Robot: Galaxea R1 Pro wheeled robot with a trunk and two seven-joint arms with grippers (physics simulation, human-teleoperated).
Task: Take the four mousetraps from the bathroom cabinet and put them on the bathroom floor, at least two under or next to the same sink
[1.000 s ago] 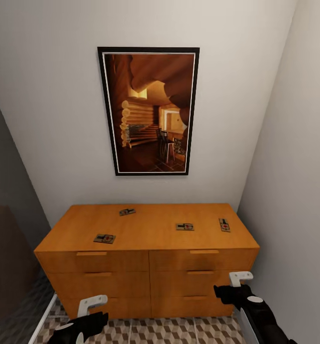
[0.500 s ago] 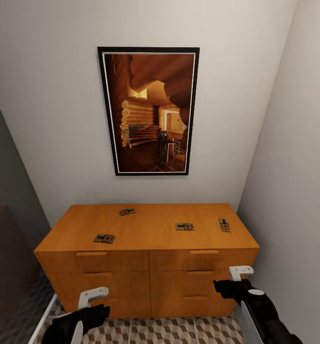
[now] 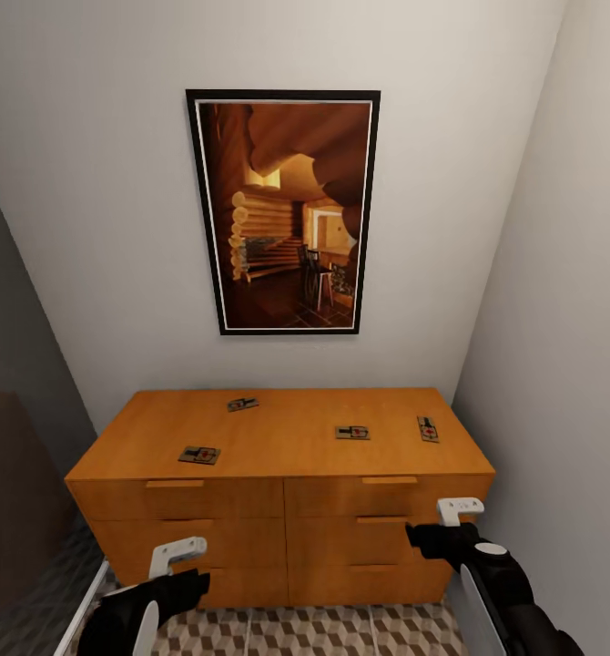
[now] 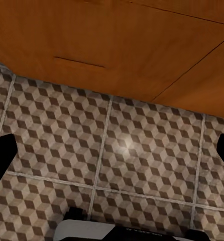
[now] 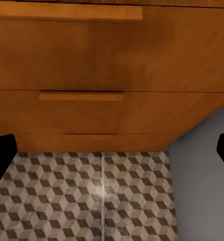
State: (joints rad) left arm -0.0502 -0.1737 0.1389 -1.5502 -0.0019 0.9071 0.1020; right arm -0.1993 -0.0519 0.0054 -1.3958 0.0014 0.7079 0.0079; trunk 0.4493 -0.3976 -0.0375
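Observation:
Several mousetraps lie flat on the top of the orange-brown cabinet: one near the front left, one toward the back, and two at the right. Low in front of the drawer fronts, my left gripper hangs open over the cube-patterned bathroom floor. My right gripper is open too, level with the middle right drawer. Both wrist views show wide-spread black fingertips with nothing between them, over floor tiles and drawer fronts. The sink is out of view.
A dark-framed picture hangs on the wall above the cabinet. A white wall closes in right beside the cabinet's right end. A grey wall and a dark panel stand at the left, with a white strip along the floor.
Both grippers have risen a little in front of the drawers. The mousetraps and the cabinet are unmoved.

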